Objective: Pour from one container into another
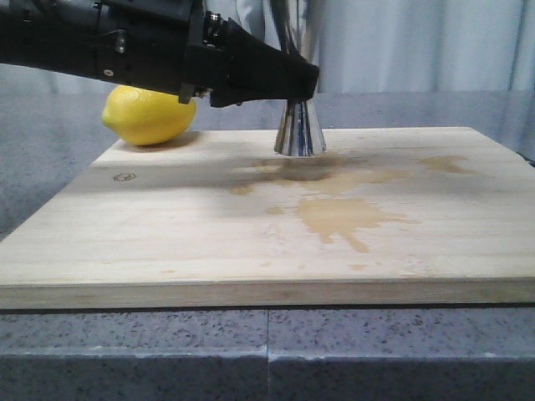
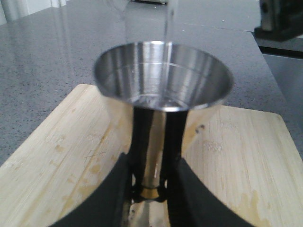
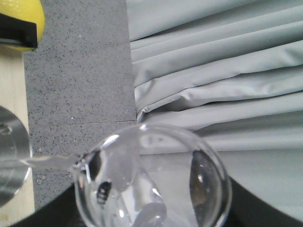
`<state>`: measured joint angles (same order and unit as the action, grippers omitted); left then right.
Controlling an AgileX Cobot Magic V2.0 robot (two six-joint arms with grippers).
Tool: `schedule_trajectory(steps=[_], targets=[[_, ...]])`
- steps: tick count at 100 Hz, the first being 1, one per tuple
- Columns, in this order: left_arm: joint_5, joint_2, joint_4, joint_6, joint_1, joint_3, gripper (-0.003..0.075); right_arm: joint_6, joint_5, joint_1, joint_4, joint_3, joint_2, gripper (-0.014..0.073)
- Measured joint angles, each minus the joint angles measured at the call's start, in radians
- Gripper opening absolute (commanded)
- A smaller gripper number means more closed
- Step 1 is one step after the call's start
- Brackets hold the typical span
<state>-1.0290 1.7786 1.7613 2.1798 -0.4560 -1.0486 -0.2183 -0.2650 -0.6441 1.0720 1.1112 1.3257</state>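
Currently, at the far left of the wooden board (image 1: 251,242), a lemon (image 1: 146,115) rests on the board's far left corner, partly hidden behind the left arm. The left gripper (image 2: 151,189) reaches in from the left and is clamped on the steel jigger (image 1: 299,134) at its narrow waist, where the left wrist view shows a gold band between the two black fingers (image 2: 113,194). The jigger is held upright over the far middle of the board, its base a little above the wood and its upper cup open. To the right and nearer, a tan liquid stain (image 1: 343,215) spreads across the board surface. In the right wrist view, the glass beaker (image 3: 154,177) is tipped with its pouring lip toward the jigger rim, and a thin clear stream (image 3: 47,163) runs from lip to cup. The right gripper (image 3: 151,215) grips the beaker from both sides. Grey curtains (image 3: 218,71) hang beyond the speckled grey table (image 1: 267,351).
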Motion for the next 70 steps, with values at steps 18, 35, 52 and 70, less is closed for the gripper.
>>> schedule_trajectory(steps=[18,35,52,70], targets=[[0.0,0.0,0.0,0.0,0.0,0.0,0.002,0.0,0.002,0.0,0.013,0.0,0.0,0.0279],[0.0,0.0,0.0,0.0,0.0,0.0,0.002,0.0,0.002,0.0,0.022,0.0,0.0,0.0279],[0.0,0.0,0.0,0.0,0.0,0.0,0.002,0.0,0.002,0.0,0.025,0.0,0.0,0.0279],[0.0,0.0,0.0,0.0,0.0,0.0,0.002,0.0,0.002,0.0,0.029,0.0,0.0,0.0279]])
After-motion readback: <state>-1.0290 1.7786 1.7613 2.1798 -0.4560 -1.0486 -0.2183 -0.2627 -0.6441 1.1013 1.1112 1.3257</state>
